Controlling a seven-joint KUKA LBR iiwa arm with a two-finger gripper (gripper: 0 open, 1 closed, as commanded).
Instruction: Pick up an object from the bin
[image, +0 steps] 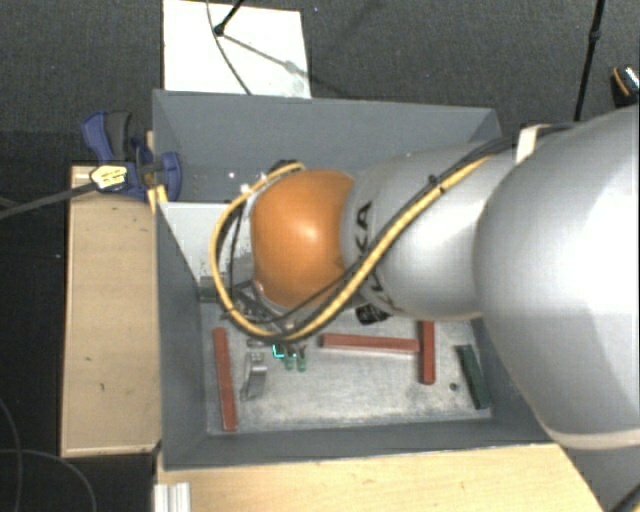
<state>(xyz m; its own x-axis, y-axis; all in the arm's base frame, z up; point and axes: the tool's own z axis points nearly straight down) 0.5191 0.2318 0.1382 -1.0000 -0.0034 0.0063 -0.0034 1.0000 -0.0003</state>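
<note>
Gripper (265, 365) low in grey bin (330, 130), left side.
Nearby: long red-brown stick (225, 380) by left wall; crosswise red-brown stick (368, 343) to the right. Grip state: cannot tell.

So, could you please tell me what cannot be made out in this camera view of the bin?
Camera view:
- Gripper: largely covered by the arm's orange wrist cover and cables; what it touches is unclear.
- Small grey metal piece beside it: too small to identify.
- Short red-brown bar at right: its upper end runs under the arm.
- Grey metal bin: the back of its floor is hidden by the arm.
</note>
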